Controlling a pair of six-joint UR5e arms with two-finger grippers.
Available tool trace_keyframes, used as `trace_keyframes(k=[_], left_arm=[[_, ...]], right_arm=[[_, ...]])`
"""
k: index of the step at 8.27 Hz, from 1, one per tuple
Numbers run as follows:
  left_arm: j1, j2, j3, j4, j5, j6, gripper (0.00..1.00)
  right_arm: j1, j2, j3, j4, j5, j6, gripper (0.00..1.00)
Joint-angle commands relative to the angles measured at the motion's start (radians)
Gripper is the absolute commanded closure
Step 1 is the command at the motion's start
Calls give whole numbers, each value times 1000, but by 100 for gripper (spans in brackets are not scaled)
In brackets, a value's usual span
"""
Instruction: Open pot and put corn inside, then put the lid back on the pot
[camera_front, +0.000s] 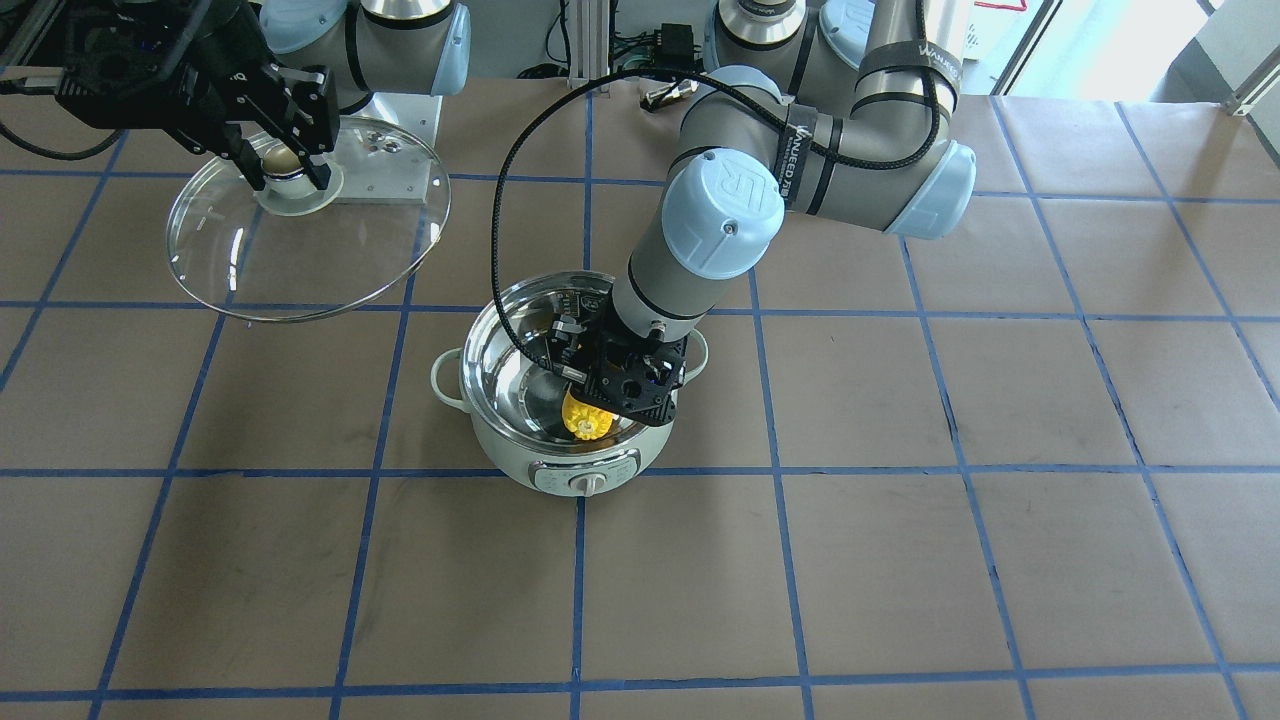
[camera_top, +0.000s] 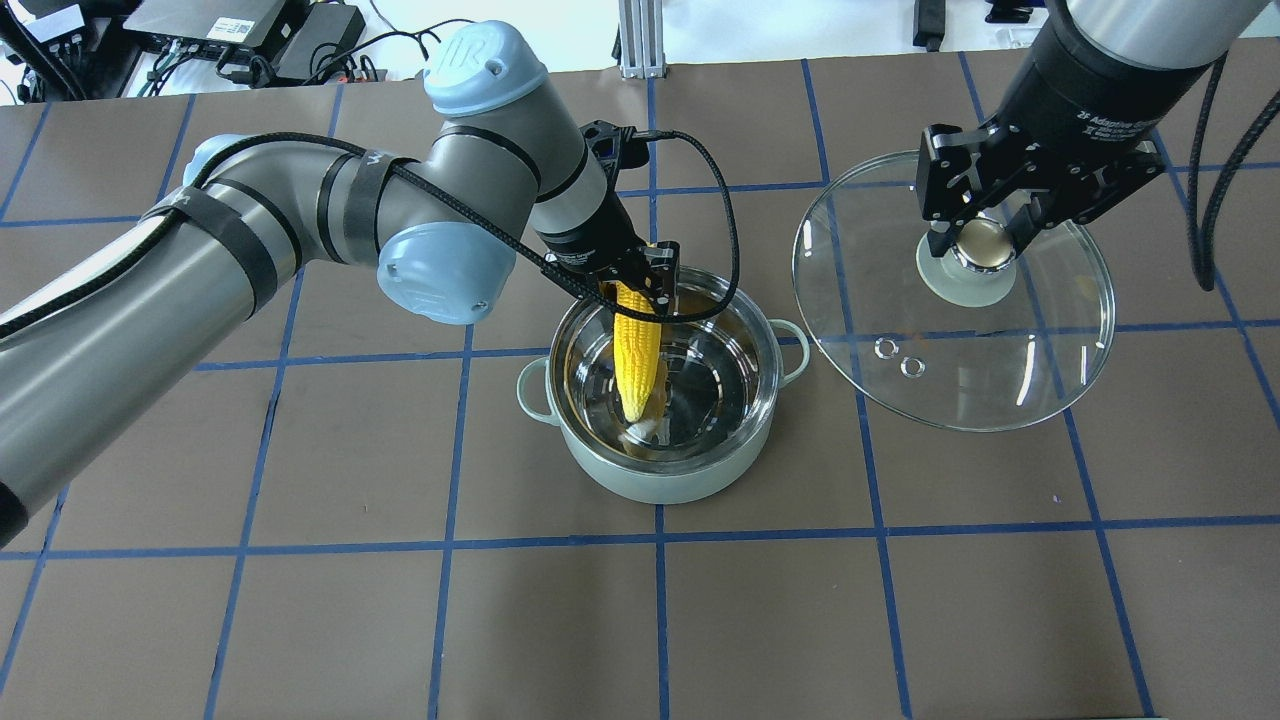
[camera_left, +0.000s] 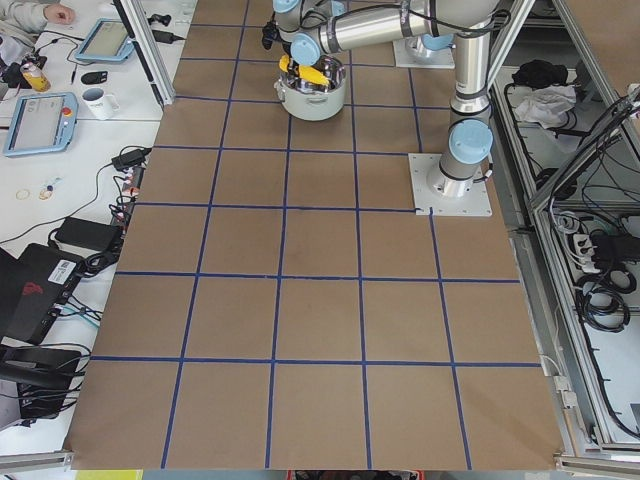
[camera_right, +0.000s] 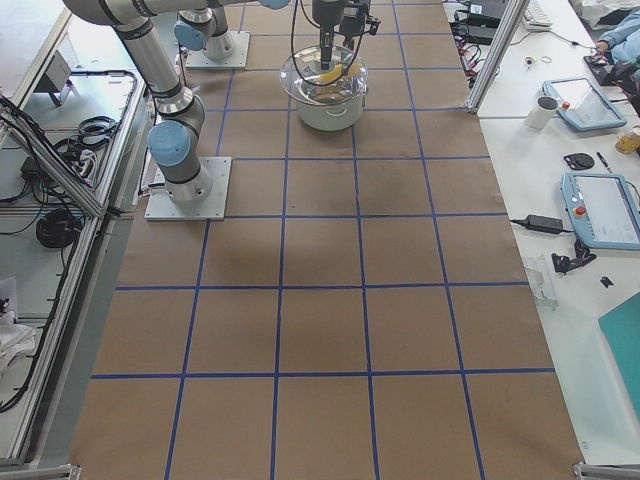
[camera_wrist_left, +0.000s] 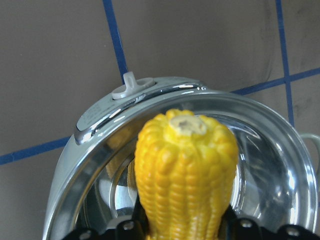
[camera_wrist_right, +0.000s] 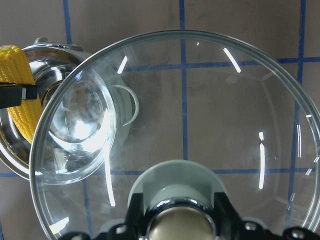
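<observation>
Nearest the robot, the brown worktop (camera_top: 300, 620) carries a grid of blue tape.

Farther in, about mid-worktop, the pot (camera_top: 660, 478) stands upright and uncovered with its steel interior exposed. It has a loop handle (camera_top: 532, 392) on either side. Its control knob (camera_front: 588, 484) is on the far side, facing away from the robot.

The corn (camera_top: 638, 350) is inside the pot's mouth, steeply tilted, with its free end down in the bowl. Whether that end touches the bowl's floor cannot be determined.

The left fingers (camera_top: 662, 283) are clamped around the corn's middle, one on each side. The left arm comes in from the left.

To the right of the pot, and slightly farther in the overhead view, the lid (camera_top: 1000, 370) is held above the worktop. It is tilted and apart from the pot, with its vent holes (camera_top: 897, 357) on the near left part. The right fingers (camera_top: 938, 238) are closed around its beige knob (camera_top: 982, 247) from above.

Beyond the far edge are an aluminium post (camera_top: 640, 40) and black boxes with cables (camera_top: 240, 30).
</observation>
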Motion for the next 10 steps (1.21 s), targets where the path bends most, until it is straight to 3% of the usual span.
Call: trace_keyframes(k=[1,3,4,6,8,10], left_arm=[[-2,-6,-2,-7,10,-1,0],[-2,-1,3,-27,72,1,0],[0,26,12,-122,165,2,0],[18,54,137,-289,319,11,0],[38,57,288,-382,338,72,0],[99,73,337,-404,343,76,0]], right_arm=[[0,0,1,1,2,0,68],[2,0,2,1,7,0,67],[3,-2,2,1,9,0,68],[3,-2,2,1,6,0,68],[6,1,2,16,1,0,68],[12,14,5,24,-1,0,68]])
